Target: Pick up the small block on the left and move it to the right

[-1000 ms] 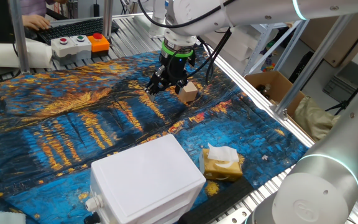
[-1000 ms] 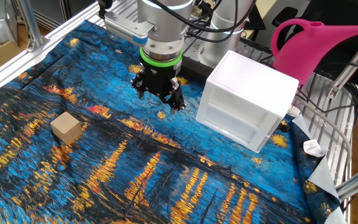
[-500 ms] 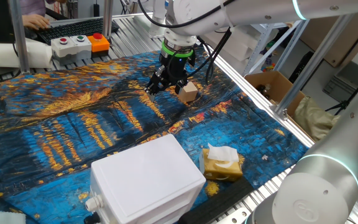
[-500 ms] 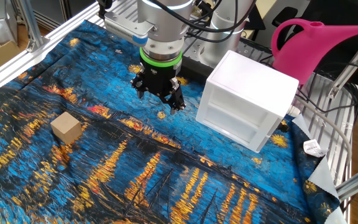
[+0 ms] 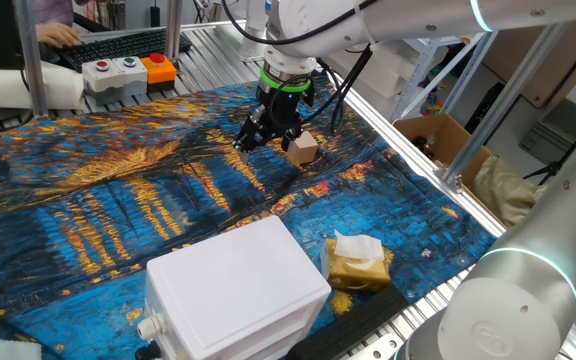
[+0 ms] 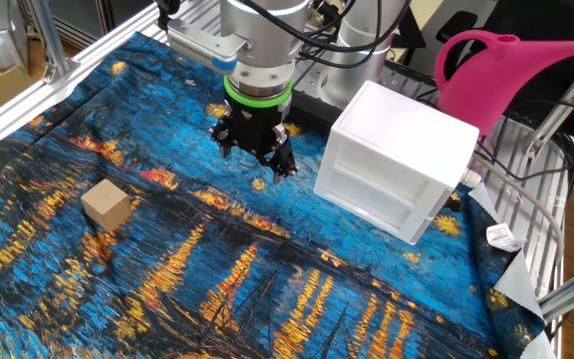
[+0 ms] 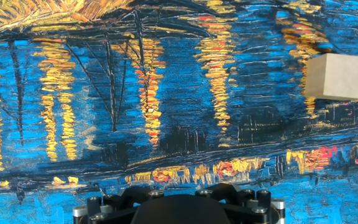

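On the blue-and-gold painted cloth (image 6: 267, 289) sits the small plain tan cube (image 6: 106, 205), matte and unmarked, wood- or cardboard-like, resting flat with sharp square edges. From the hand view it shows at the upper right (image 7: 336, 76), pale grey-tan, its right side close to the frame edge. It lies alone on the cloth, nothing touching it.

Over to the black two-finger gripper (image 6: 255, 158) beneath its green-ringed wrist: it hangs above the cloth, well apart from the cube in the other fixed view, though one fixed view has the gripper (image 5: 266, 137) looking just beside the cube (image 5: 303, 149). The fingers are fully open and hold nothing; the hand view shows only the dark gripper base along its lower edge.

Around them: a large white plastic box (image 6: 397, 172) stands near the gripper, on the side away from the cube. A yellow-brown packet with white tissue (image 5: 356, 262) lies beside that box (image 5: 236, 290) in one fixed view. A pink plastic watering can (image 6: 511, 72) sits behind the box. An orange-and-grey button box (image 5: 128, 71) rests at the table's far edge. Nothing lies between gripper and cube.
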Robot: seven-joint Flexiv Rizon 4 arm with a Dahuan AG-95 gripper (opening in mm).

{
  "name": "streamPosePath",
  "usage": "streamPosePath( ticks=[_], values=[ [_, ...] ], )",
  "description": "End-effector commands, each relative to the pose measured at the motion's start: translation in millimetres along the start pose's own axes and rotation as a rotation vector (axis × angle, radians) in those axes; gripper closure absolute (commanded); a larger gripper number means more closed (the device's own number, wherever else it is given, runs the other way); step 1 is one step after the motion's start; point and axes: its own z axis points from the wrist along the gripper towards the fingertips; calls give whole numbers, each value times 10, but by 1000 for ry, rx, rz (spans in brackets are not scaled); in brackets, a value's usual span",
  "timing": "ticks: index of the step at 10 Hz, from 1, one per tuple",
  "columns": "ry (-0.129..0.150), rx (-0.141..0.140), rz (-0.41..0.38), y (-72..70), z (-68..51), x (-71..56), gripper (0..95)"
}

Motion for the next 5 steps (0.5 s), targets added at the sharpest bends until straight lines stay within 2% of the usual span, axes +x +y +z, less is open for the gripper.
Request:
streamPosePath(
  ticks=[1,2,5],
  values=[
    [0,0,0,0,0,1,0],
    [-3,-16,237,0,1,1,950],
    [-1,-25,230,0,2,1,950]
  ],
)
